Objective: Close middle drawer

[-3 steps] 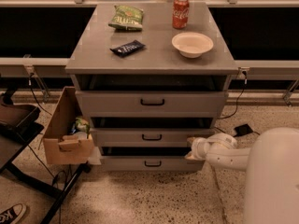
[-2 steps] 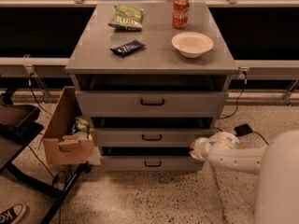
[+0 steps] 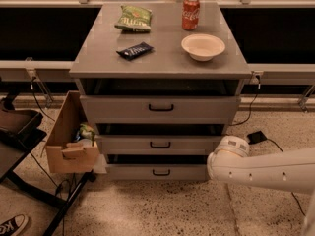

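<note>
The middle drawer (image 3: 160, 144) is the second of three grey fronts in the cabinet and has a small black centre handle. A dark gap shows above its front. My gripper (image 3: 215, 160) is at the end of the white arm that comes in from the right. It sits low by the right end of the middle and bottom drawer fronts, and the rounded wrist hides its tip.
On the cabinet top (image 3: 98, 58) lie a green chip bag (image 3: 134, 18), a dark snack bar (image 3: 134, 50), a red soda can (image 3: 191, 13) and a white bowl (image 3: 203, 46). A cardboard box (image 3: 69, 139) stands at the cabinet's left. A black stand (image 3: 17, 132) and cables are further left.
My gripper has drifted a little to the right, off the drawer fronts' right end. The arm's big white body has shifted right, mostly out of view.
</note>
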`<state>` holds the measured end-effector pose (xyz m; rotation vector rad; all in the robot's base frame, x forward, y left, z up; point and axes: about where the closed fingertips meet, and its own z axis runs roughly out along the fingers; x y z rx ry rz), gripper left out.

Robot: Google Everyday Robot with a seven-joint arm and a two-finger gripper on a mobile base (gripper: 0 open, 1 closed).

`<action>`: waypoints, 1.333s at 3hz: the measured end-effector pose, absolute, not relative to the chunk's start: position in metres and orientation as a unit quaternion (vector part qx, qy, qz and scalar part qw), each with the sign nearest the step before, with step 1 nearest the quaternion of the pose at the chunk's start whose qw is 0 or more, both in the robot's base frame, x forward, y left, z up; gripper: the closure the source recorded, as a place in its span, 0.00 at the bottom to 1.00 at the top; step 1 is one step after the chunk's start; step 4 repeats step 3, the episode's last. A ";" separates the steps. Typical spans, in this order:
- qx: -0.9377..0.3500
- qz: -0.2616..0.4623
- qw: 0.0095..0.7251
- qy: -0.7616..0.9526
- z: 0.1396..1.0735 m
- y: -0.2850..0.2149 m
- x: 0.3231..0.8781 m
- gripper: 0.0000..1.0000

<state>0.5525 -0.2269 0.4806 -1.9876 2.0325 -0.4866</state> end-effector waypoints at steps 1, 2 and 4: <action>-0.699 -0.181 0.031 0.691 0.527 -0.237 0.489 1.00; -0.631 -0.218 -0.011 0.744 0.603 -0.280 0.460 0.81; -0.602 -0.248 -0.035 0.758 0.644 -0.303 0.444 0.59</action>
